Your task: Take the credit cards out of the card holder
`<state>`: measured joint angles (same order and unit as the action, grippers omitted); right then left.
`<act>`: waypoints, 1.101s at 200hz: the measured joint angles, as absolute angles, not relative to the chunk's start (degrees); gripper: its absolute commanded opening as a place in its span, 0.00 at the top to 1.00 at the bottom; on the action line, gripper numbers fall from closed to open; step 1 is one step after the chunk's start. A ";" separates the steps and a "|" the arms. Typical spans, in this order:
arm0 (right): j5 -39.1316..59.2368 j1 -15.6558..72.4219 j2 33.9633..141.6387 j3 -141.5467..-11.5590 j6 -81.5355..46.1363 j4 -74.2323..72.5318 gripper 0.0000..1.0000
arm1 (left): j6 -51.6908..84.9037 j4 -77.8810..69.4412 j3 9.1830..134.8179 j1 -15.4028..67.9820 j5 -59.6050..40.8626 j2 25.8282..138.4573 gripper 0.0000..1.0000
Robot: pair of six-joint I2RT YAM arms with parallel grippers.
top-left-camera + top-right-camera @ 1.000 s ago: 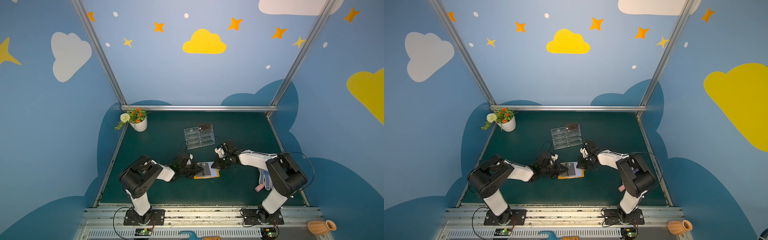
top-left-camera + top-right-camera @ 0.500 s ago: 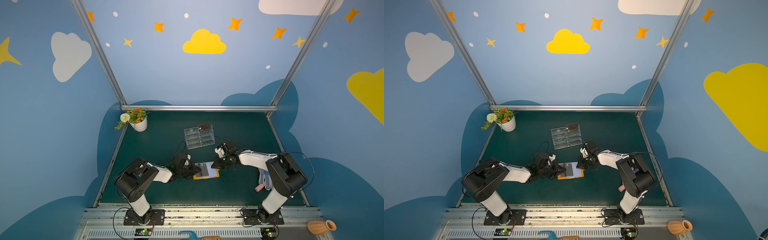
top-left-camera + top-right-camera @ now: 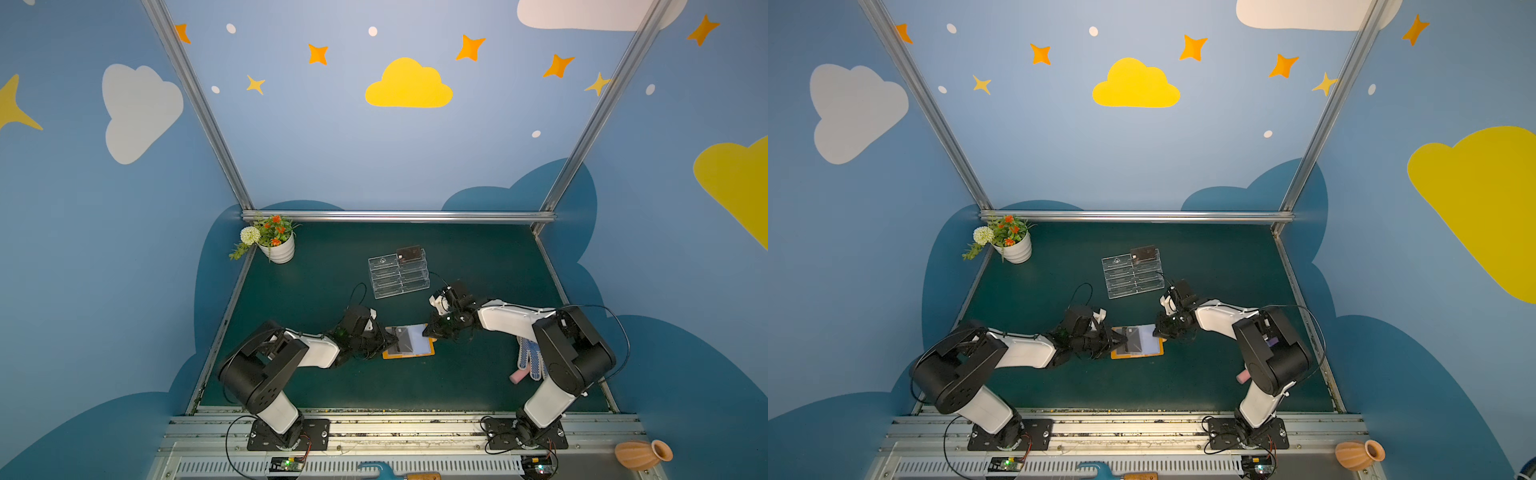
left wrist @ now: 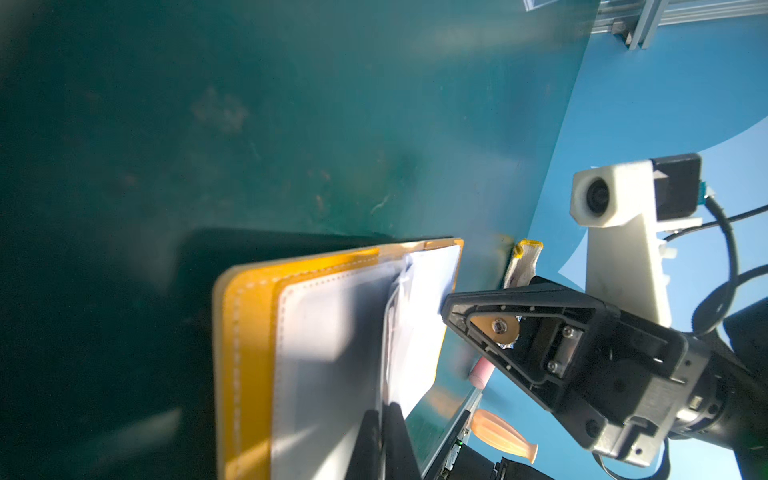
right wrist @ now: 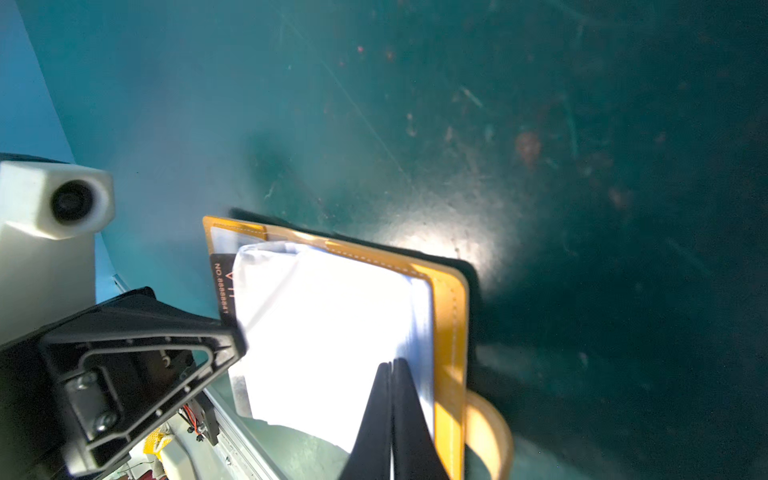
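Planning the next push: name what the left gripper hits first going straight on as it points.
Likely the clear sleeve pages of the card holder: the shut left gripper points across them toward the right gripper. Its height above them is unclear.

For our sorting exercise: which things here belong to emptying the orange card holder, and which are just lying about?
Job: card holder, credit card, left gripper, right gripper, clear stand holding a dark card.
Lying about: flower pot, glove, clay vase.
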<state>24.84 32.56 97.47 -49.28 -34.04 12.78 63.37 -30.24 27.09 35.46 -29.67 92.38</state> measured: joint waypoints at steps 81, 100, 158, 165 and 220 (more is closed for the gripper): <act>26.26 36.38 95.20 -50.24 -34.72 11.57 1.00 | 63.20 -31.73 27.09 35.24 -31.03 93.89 0.96; 26.39 38.15 96.53 -51.96 -35.11 11.38 1.00 | 63.07 -31.77 27.09 35.24 -31.18 93.89 0.95; 26.24 38.89 102.83 -54.04 -36.03 10.63 1.00 | 62.74 -31.94 26.98 35.27 -31.44 94.04 0.79; 26.20 38.89 102.85 -54.22 -36.01 10.74 1.00 | 62.78 -32.08 26.98 35.27 -31.46 94.04 0.78; 25.56 38.83 102.85 -54.41 -35.99 11.09 1.00 | 63.20 -33.21 25.74 35.24 -31.31 94.04 0.89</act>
